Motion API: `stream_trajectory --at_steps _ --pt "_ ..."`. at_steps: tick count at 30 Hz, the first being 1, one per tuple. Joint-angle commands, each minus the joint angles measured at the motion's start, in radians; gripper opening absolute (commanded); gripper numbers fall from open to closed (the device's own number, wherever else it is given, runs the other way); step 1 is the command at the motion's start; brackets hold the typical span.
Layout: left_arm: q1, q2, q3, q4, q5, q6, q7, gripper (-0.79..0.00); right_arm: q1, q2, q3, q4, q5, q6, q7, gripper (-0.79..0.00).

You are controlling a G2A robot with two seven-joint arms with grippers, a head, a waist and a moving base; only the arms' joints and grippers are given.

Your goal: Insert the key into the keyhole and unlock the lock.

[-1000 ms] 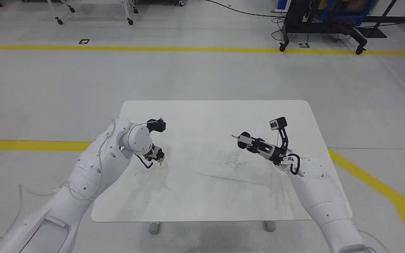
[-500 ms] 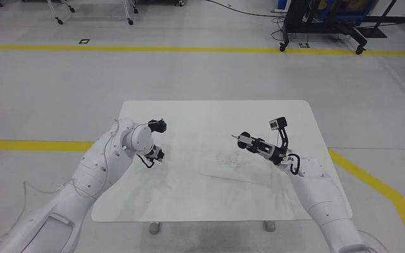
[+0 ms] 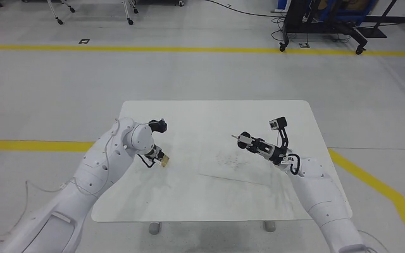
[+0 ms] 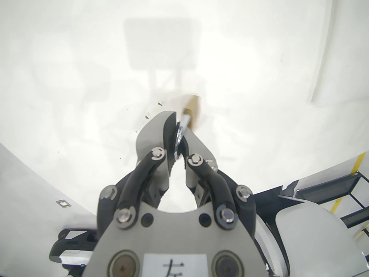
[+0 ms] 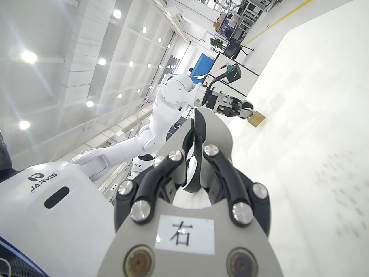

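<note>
My left gripper (image 3: 157, 155) hangs over the table's left part, shut on the silver shackle (image 4: 180, 130) of a small brass padlock (image 3: 164, 161). The brass body (image 4: 193, 108) sticks out past the fingertips, just above the tabletop. The right wrist view shows the same padlock (image 5: 256, 119) hanging from the far gripper. My right gripper (image 3: 243, 140) is held above the table's right half, pointing toward the left arm, shut on a thin silver key (image 3: 235, 136). A rounded part of the key (image 5: 191, 177) sits between its fingers (image 5: 201, 128).
The white table (image 3: 215, 190) has faint scuff marks near its middle. Its edges lie close to both arms. Yellow floor lines run around it, and a dark wheeled frame (image 3: 329, 25) stands far behind.
My left gripper has closed on the padlock, and its brass body now shows more toward the table's middle. The left arm shifted slightly. The right arm has not moved.
</note>
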Motion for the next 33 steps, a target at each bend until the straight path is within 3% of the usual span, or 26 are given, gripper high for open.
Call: stream_trajectory --at_steps 1,7,10,15,24,33 --pt "-0.001 -0.001 0.001 0.002 0.003 -0.005 -0.008 -0.785 0.0 0.0 0.0 0.0 0.0 0.0 0.0 -0.785" --pt "0.0 -0.003 -0.005 -0.003 0.013 -0.013 -0.011 -0.785 0.0 0.0 0.0 0.0 0.0 0.0 0.0 -0.785" --pt "0.011 -0.002 -0.042 -0.013 -0.062 -0.021 0.022 -0.785 0.0 0.0 0.0 0.0 0.0 0.0 0.0 -0.785" --pt "0.056 0.011 -0.194 -0.023 -0.317 -0.075 0.182 -0.785 0.0 0.0 0.0 0.0 0.0 0.0 0.0 -0.785" --pt "0.229 0.031 -0.456 -0.044 -0.865 -0.283 0.397 -0.785 0.0 0.0 0.0 0.0 0.0 0.0 0.0 -0.785" --pt "0.254 0.027 -0.459 -0.058 -0.939 -0.279 0.407 -0.785 0.0 0.0 0.0 0.0 0.0 0.0 0.0 -0.785"
